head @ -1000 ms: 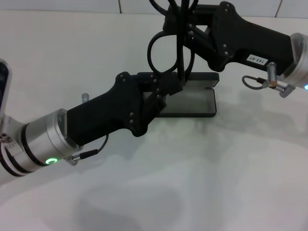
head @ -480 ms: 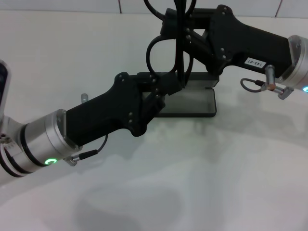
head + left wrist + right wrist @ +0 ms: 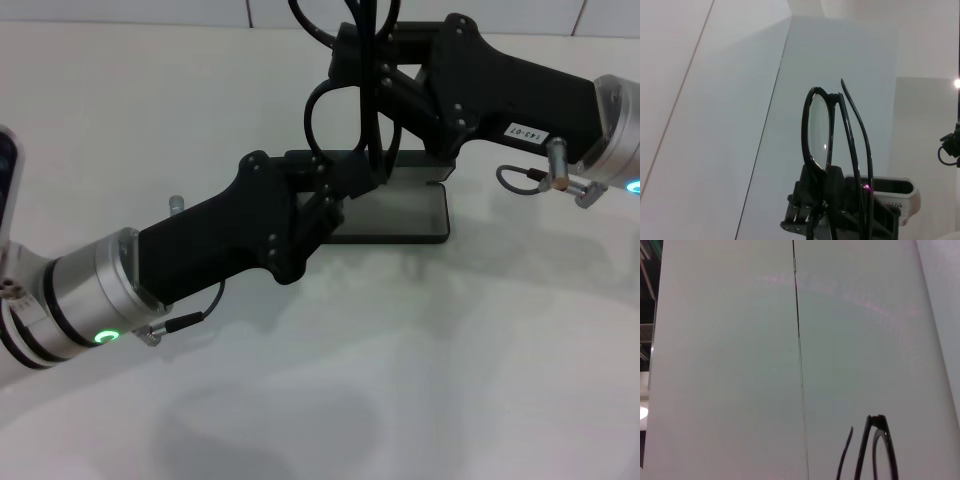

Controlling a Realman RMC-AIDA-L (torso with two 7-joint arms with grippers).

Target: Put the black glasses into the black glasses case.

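Up at top centre of the head view the right gripper [image 3: 372,70] clamped the folded glasses [image 3: 335,110] upright above the open case [image 3: 415,215] on the white table [image 3: 420,360], while the left gripper [image 3: 350,180], its fingers nearly shut, sat at the case's left end.

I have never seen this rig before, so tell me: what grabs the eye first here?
The black glasses stand out, held upright in the air above the open black glasses case, which lies on the white table. The right gripper reaches in from the robot's right and meets the frame, while the left gripper comes up from the robot's left, its tip over the case just beneath them.
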